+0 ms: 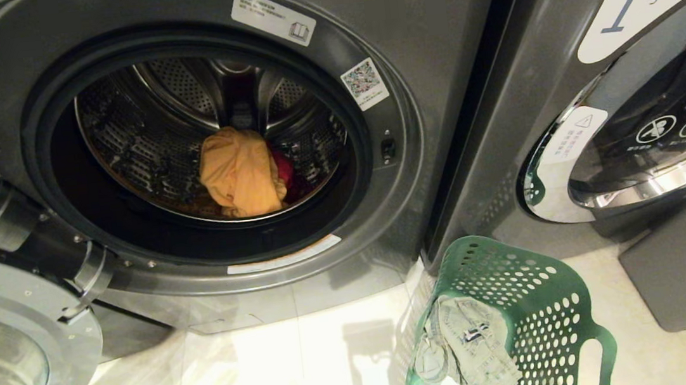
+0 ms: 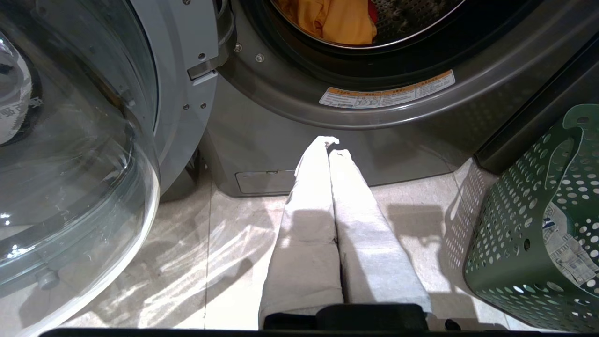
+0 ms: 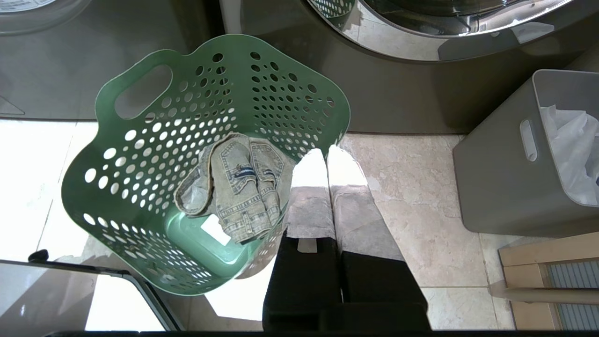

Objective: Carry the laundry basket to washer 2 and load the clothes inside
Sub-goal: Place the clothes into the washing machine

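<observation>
I am reading both arms as parked: the left gripper (image 2: 333, 145) is hanging low in front of the open washer (image 1: 430, 49) with its padded fingers pressed together on nothing, and the right gripper (image 3: 327, 157) is hanging beside the basket (image 3: 140, 196), likewise closed and empty, its fingertips just over the near rim. Outward from the left one, the washer door (image 2: 75, 154) is standing swung wide, and inside the drum (image 1: 140, 143) the yellow-orange garment (image 1: 241, 172) is lying at the bottom with the magenta one (image 1: 284, 168) tucked behind it. I cannot see a number on this machine; the neighbour (image 1: 626, 92) on the other side is showing a 1. The basket is sitting on the floor (image 1: 310, 362) between the two machines, and a pale denim piece (image 3: 234, 192) is lying in it. My worry is that piece: I am judging the load unfinished while it is sitting there. Reaching in, the right fingers could catch the perforated wall and tip the basket, or pinch only a fold so the denim slips out over the floor. The grey bin (image 3: 514, 154) is standing near the right arm's swing, and the open door is crowding the left.
</observation>
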